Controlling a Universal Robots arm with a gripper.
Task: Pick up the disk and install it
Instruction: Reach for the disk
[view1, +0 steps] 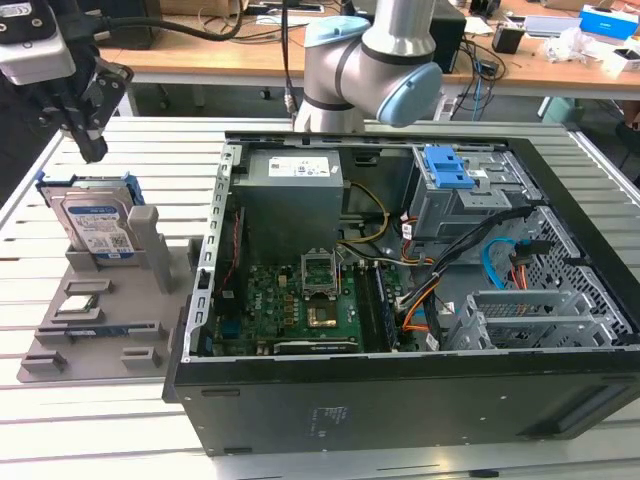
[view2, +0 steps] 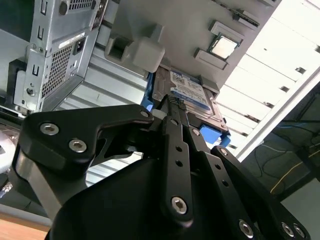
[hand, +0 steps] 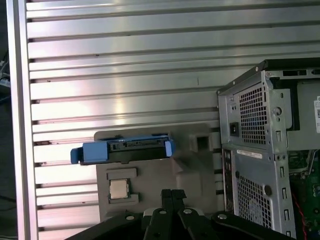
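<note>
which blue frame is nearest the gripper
The one around the disk, on the grey holder outside the computer case, beneath the gripper; the other blue frame sits inside the case.

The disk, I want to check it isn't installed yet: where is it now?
At the exterior view's left, the disk stands propped on the grey fixture beside the open computer case, just below the gripper.

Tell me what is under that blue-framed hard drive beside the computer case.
A grey fixture plate lying on the slatted metal table. The hard drive stands on edge on it beside a grey post. What seats its lower edge is covered.
</note>
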